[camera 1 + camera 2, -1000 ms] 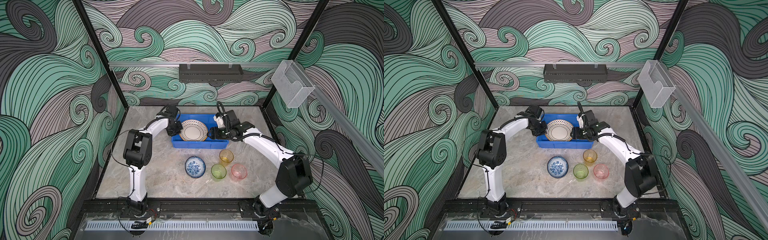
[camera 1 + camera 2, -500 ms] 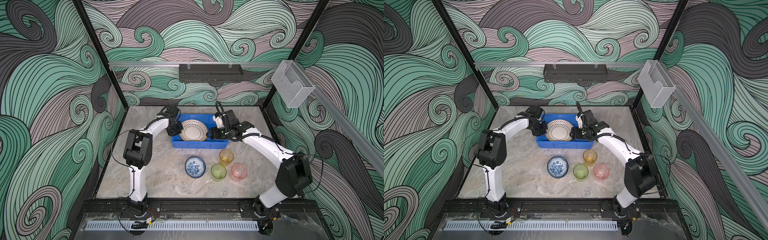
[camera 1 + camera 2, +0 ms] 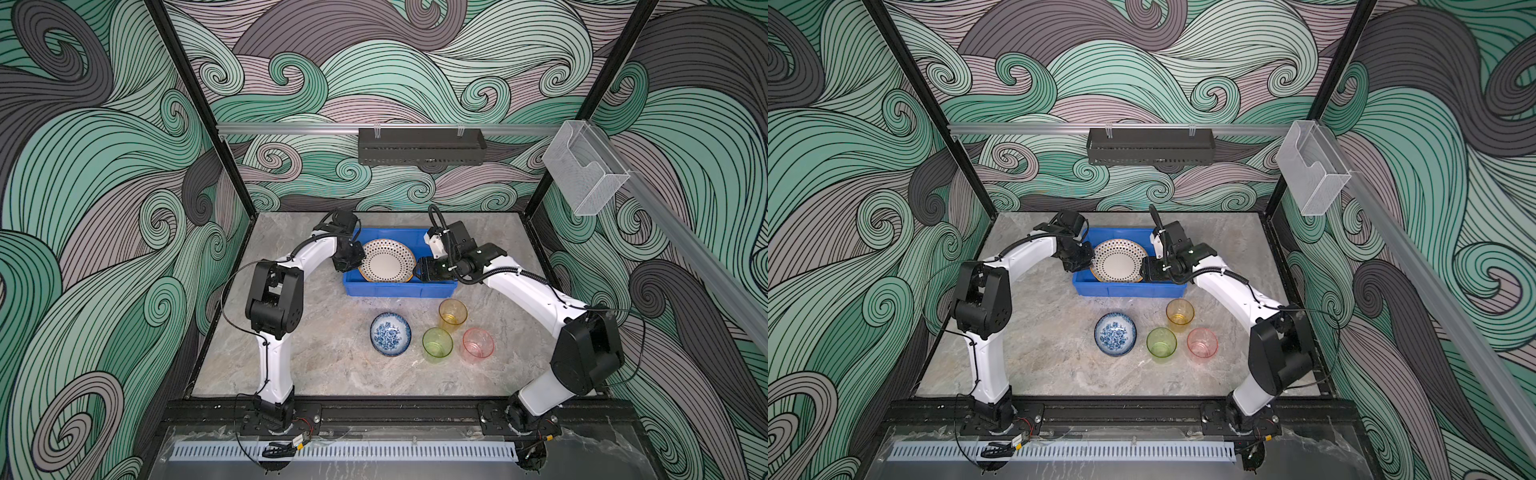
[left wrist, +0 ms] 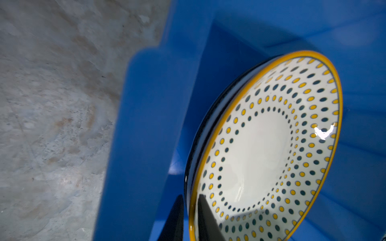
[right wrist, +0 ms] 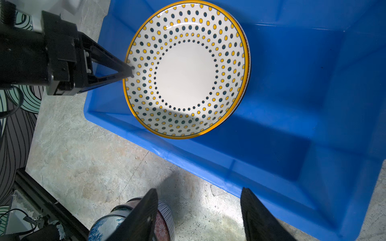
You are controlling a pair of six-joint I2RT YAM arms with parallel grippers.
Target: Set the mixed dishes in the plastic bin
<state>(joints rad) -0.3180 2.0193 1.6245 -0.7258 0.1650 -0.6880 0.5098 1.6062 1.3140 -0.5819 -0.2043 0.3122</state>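
The bin (image 3: 399,287) stands toward the table's back edge, about midway between its left and right edges. Inside it the dotted plate (image 3: 387,262) lies tilted, taking up the left and middle of the bin. In the left wrist view a dark-rimmed plate (image 4: 205,123) shows just beneath it; I cannot tell whether the two touch.

The left pincer (image 5: 130,72) reaches in over the bin's left end. It is closed narrowly on the dotted plate's rim, one finger on the dotted face and one behind it. The left wrist view shows the same: the yellow rim runs between the two dark fingers (image 4: 205,217).

The right pincer (image 5: 198,191) hangs at the bin's right end, near the plate's right edge but apart from it. Its jaws stand wide and hold nothing.

The remaining dishes sit on the table between the bin and the front edge:
- The bowl (image 3: 390,334) is near the middle.
- The orange cup (image 3: 452,313) stands upright, just in front of the bin's right front corner.
- The green cup (image 3: 436,345) is right of the bowl.
- The pink cup (image 3: 478,343) is farther right, close beside the green one.
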